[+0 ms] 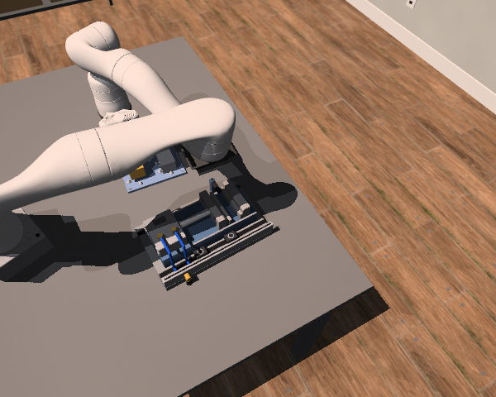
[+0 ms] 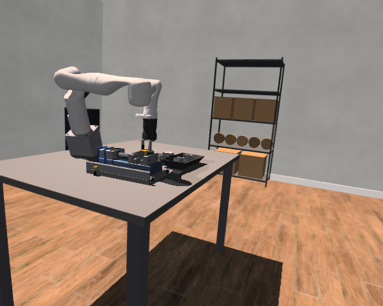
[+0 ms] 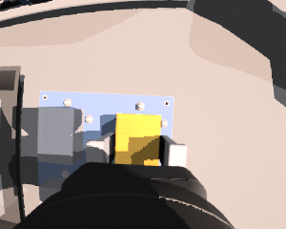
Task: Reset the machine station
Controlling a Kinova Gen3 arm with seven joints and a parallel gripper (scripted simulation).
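Observation:
My gripper (image 3: 137, 144) (image 2: 145, 148) is shut on a yellow brass blank (image 3: 138, 125) (image 1: 138, 172), one finger on each side. The blank is at the infeed plate (image 3: 105, 101) (image 1: 155, 180); whether it touches the plate is unclear. A gray block (image 3: 56, 131) (image 1: 167, 160) is beside it on the plate, its top plain. The vise's fixed jaw (image 1: 238, 198) and moving jaw (image 1: 213, 209) stand apart; I make out no block between them. The work stop (image 1: 212, 184) is at their far end. The black outfeed tray (image 3: 6, 76) (image 2: 171, 162) holds gray parts (image 2: 184, 159); their pockets are unclear.
Short pins (image 3: 140, 106) (image 3: 89, 118) stand near the held blank. The tray wall is close to the gray block's left in the wrist view. Blue hoses (image 1: 180, 244) rise at the vise's cylinder end. The arm covers part of the plate and tray in the top view.

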